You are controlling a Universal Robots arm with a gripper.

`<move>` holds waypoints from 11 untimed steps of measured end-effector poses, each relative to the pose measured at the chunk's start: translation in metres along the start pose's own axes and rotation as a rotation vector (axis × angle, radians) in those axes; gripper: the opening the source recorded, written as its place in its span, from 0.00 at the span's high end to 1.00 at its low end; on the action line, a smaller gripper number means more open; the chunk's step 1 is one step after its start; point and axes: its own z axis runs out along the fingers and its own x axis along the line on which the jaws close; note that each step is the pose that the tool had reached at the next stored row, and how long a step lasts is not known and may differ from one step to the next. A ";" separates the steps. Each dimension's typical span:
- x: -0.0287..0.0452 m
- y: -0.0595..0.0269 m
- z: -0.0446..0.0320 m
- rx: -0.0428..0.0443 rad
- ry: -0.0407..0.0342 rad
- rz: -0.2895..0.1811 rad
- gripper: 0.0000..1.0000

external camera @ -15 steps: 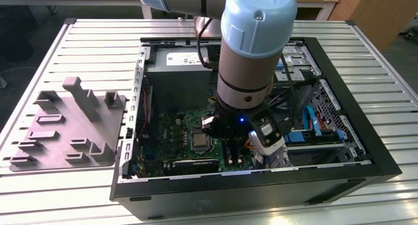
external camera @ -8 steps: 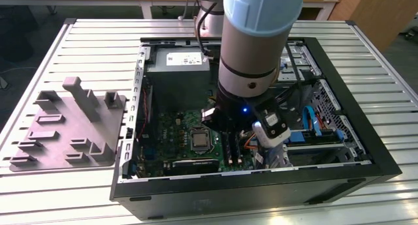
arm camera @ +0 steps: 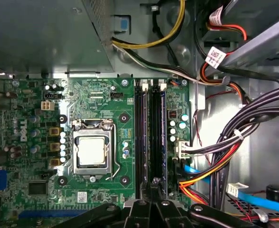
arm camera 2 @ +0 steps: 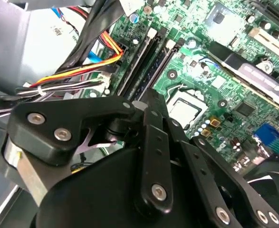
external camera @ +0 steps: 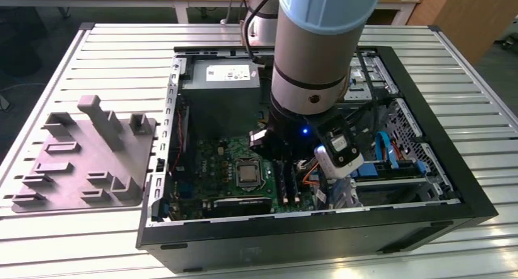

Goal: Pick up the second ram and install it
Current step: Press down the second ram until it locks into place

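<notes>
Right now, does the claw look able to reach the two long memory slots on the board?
Probably yes. The claw hangs right over one end of the memory slots, next to the processor, and the cables lie off to the side, not across the slots.

Colours as I log them from my station, placed against the motherboard (arm camera: 115, 137): green, dotted with small gold and black parts. At its centre, silver processor socket (arm camera: 92, 152). Beside that, black slot rails (arm camera: 139, 137); the second ram (arm camera: 157, 137) in them reads dark with black chips. Past the rails, cables (arm camera: 210, 173) in orange, yellow, red, black, plus a blue one. Gripper (arm camera 2: 149, 102) matte black with silver screws. Case (external camera: 421, 221) around the board black; table (external camera: 121, 60) pale grey, ribbed; fixture (external camera: 85, 164) beside the case mauve-grey.
</notes>
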 end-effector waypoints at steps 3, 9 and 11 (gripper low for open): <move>0.0004 0.0152 0.0009 -0.0002 -0.0001 0.000 0.90; 0.0005 0.0199 -0.0006 0.0001 0.0000 0.000 0.90; 0.0005 0.0202 -0.0036 -0.0002 -0.0001 0.000 0.90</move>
